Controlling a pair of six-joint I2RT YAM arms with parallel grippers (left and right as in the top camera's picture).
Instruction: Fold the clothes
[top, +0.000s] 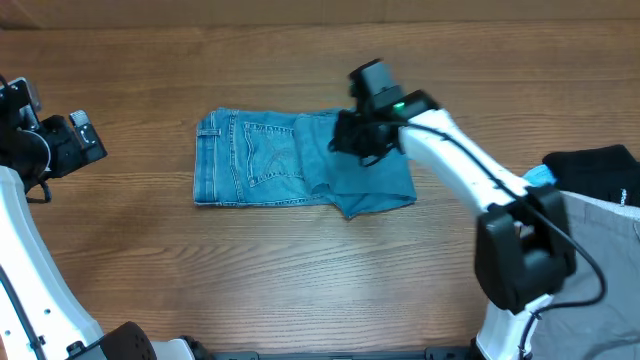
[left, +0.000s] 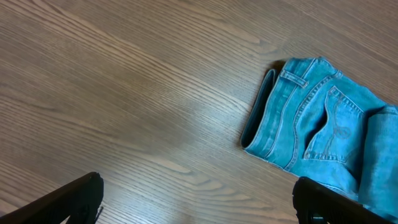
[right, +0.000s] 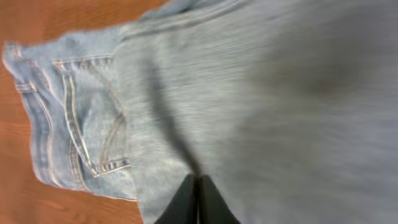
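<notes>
Jeans (top: 262, 160) could bunch on the counter (top: 300, 290) if the closed right pincer (right: 198, 198), low over the fold, drags sideways.

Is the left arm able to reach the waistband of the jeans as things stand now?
Probably yes: only bare table lies between the open left gripper and the waistband of the jeans.
</notes>
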